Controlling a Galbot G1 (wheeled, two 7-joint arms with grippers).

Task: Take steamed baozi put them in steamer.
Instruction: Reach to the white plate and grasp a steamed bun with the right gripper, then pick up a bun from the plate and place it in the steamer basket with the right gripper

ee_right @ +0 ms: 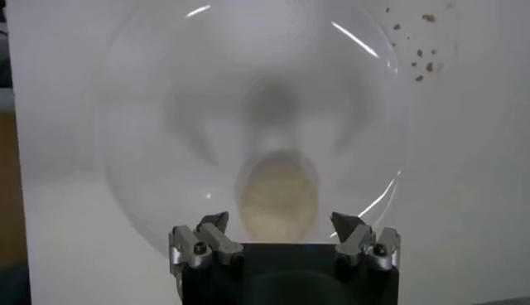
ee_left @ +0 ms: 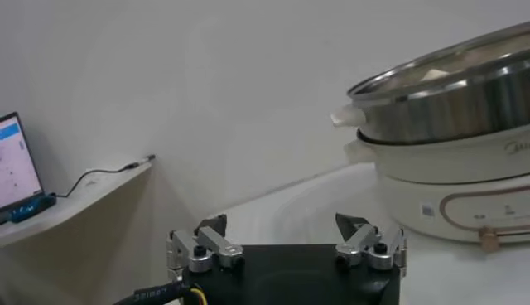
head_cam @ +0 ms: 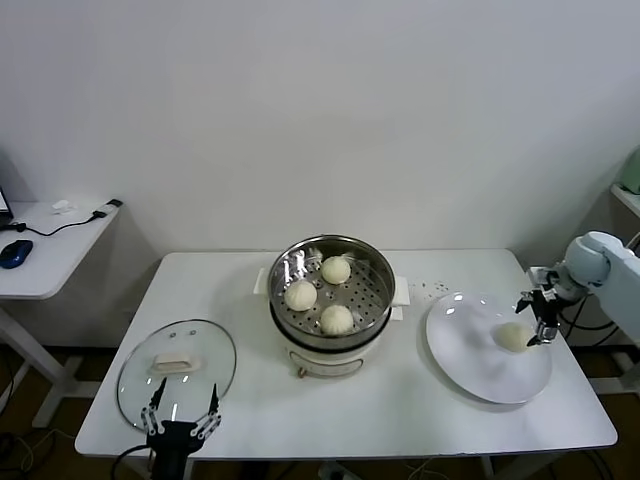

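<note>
Three cream-white baozi (head_cam: 336,270) (head_cam: 300,295) (head_cam: 337,319) lie in the shiny steel steamer (head_cam: 374,266) on its white pot base at the table's middle. One more baozi (head_cam: 513,337) (ee_right: 277,197) rests on the white plate (head_cam: 470,350) (ee_right: 149,116) at the right. My right gripper (head_cam: 538,318) (ee_right: 280,225) stands open just above and beside that bun, its fingertips apart on either side, not touching it. My left gripper (head_cam: 184,408) (ee_left: 285,225) is open and empty at the table's front left edge, with the steamer (ee_left: 447,87) ahead of it.
A flat glass lid (head_cam: 200,350) with a white knob lies on the table's front left, under the left gripper. Small dark crumbs (head_cam: 432,290) dot the table between pot and plate. A side desk with a mouse (head_cam: 15,252) stands at far left.
</note>
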